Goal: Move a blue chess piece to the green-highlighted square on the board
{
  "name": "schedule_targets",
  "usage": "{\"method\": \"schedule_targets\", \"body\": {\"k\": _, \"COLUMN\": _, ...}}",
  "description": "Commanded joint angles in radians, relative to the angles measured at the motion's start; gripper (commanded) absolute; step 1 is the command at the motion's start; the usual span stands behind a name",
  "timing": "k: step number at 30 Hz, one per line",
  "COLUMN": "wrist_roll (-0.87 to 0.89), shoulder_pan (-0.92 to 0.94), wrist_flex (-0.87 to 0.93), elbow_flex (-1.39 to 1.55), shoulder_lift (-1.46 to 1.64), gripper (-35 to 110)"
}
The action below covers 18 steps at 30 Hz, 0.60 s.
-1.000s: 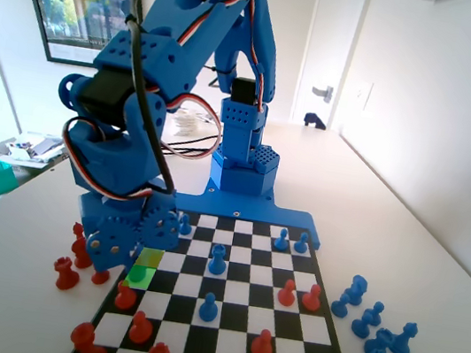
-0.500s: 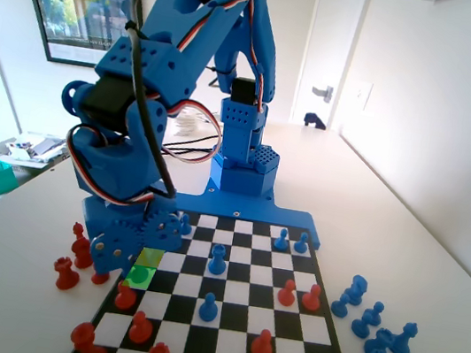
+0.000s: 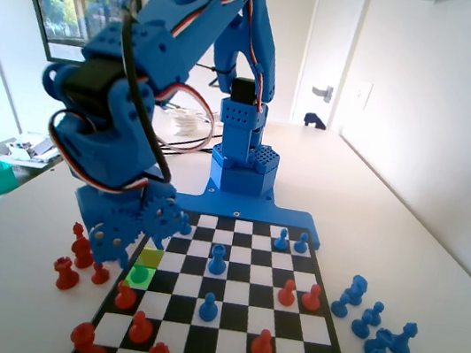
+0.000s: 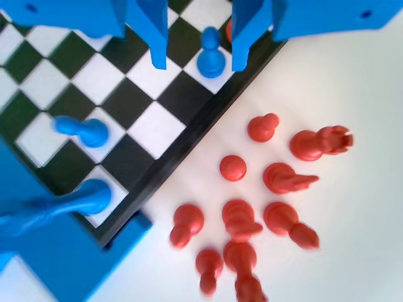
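Front edge of the board (image 3: 235, 320) in the fixed view first: red pawns (image 3: 140, 327) crowd the near rows, and a cluster of spare blue pieces (image 3: 379, 343) sits off the board on the right. One row back, a lone blue pawn (image 3: 208, 307) stands mid-board, not the one in play.

Now the action. The green-highlighted square (image 3: 139, 274) is in the board's left edge column, the yellow-tinted square (image 3: 151, 257) touching it on the far side. A small round-headed shape stands on the green, tinted by the highlight, and I judge it to be the blue chess piece (image 4: 210, 56). The wrist view backs that up: the pawn is upright on an edge square, with a scatter of red pieces (image 4: 233, 168) on the table just off the board.

And here's the key relation: the gripper (image 4: 198, 66) hangs right over that pawn, jaws only part open, one either side of it, with daylight between each jaw and the plastic. It grips nothing. The pawn's long axis is vertical, running straight up into the gap.

So the placing looks done. What's left, I reckon, is a clean straight lift, since any sideways drift could clip the head and topple the pawn.

Farther back, more blue pawns (image 3: 282, 238) wait by the blue frame (image 3: 239, 208).
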Motion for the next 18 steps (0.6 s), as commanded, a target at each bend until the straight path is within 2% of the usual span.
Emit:
{"method": "schedule_targets", "body": {"k": 1, "wrist_roll": -0.025, "shoulder_pan": 0.02, "wrist_flex": 0.114, "elbow_flex": -0.089, "shoulder_lift": 0.146, "gripper": 16}}
{"method": "schedule_targets", "body": {"k": 7, "wrist_roll": -0.006, "shoulder_pan": 0.005, "wrist_flex": 0.285, "elbow_flex": -0.118, "shoulder_lift": 0.296, "gripper": 9}}
{"method": "schedule_targets", "body": {"k": 10, "wrist_roll": 0.077, "shoulder_pan": -0.02, "wrist_flex": 0.351, "elbow_flex": -0.114, "shoulder_lift": 0.385, "gripper": 1}}
{"method": "schedule_targets", "body": {"k": 18, "wrist_roll": 0.417, "shoulder_pan": -0.094, "wrist_flex": 0.46, "elbow_flex": -0.114, "shoulder_lift": 0.627, "gripper": 1}}
